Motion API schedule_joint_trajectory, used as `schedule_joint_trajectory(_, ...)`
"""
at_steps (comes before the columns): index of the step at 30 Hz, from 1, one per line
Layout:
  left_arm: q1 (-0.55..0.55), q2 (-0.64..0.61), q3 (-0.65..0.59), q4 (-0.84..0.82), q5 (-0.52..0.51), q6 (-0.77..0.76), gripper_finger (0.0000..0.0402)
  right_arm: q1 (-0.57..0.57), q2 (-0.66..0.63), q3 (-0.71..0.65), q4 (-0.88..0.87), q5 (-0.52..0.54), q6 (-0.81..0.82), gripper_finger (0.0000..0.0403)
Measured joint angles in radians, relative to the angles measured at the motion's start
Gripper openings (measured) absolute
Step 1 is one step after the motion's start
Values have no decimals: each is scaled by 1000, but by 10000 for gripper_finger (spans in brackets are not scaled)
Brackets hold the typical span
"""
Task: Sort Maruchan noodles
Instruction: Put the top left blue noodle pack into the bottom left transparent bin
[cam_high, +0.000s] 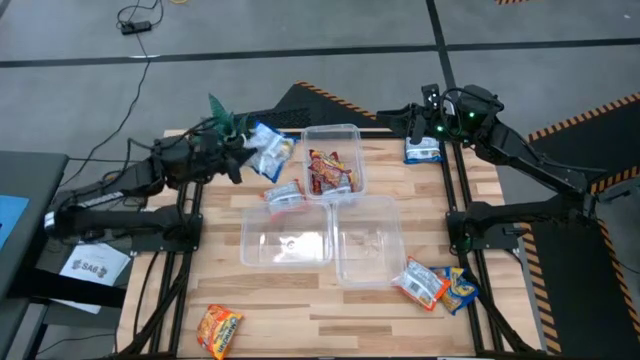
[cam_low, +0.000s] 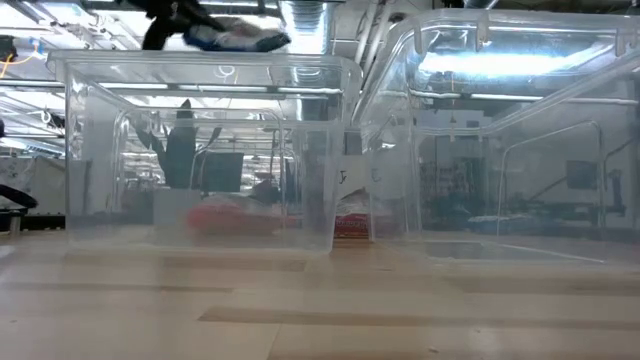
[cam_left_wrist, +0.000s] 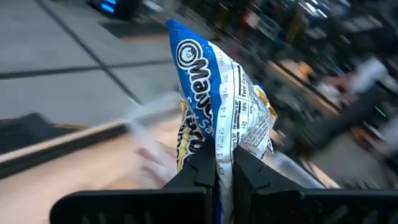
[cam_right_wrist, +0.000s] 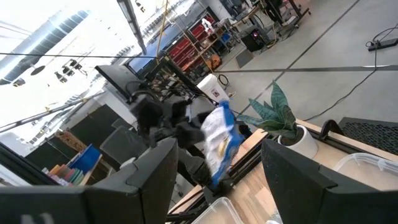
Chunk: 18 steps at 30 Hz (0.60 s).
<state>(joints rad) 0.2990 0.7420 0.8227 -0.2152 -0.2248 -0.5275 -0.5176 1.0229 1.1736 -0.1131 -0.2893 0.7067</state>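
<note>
My left gripper (cam_high: 243, 150) hangs over the table's far left part, shut on a blue-white-yellow Maruchan packet (cam_high: 270, 150), which also shows in the low view (cam_low: 235, 38) and the right wrist view (cam_right_wrist: 219, 144). Red packets (cam_high: 330, 172) lie in the far clear bin (cam_high: 352, 130). A red-white packet (cam_high: 285, 193) lies flat on the table beside that bin. My right gripper (cam_right_wrist: 217, 180) is open, raised at the far right (cam_high: 420, 118), touching nothing. A blue packet (cam_high: 422, 150) lies on the table just nearer than it. My left gripper pinches the blue-white-yellow packet by one end edge (cam_left_wrist: 224, 152) between its two fingers (cam_left_wrist: 202, 171). The packet sticks out beyond the fingertips toward the far bin. It is lifted clear of the table.
Two clear bins stand side by side mid-table, the left one (cam_high: 250, 255) and the right one (cam_high: 392, 270). Two packets (cam_high: 420, 283) (cam_high: 460, 290) lie near the right near edge. An orange packet (cam_high: 220, 330) lies at the near left. A potted plant (cam_high: 225, 115) stands at the far left corner.
</note>
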Motion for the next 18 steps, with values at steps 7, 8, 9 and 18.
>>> schedule_joint_trajectory(7,-224,153,73,-88,294,-76,0,0,0,0,-13,0,0,254)
schedule_joint_trajectory(8,-265,166,74,-105,300,-93,0,0,0,0,-20,0,-1,254)
schedule_joint_trajectory(9,-309,176,74,-123,299,-114,0,0,0,0,-25,0,-1,254)
schedule_joint_trajectory(18,-558,260,74,-325,-2,-237,1,0,0,0,-48,0,-1,254)
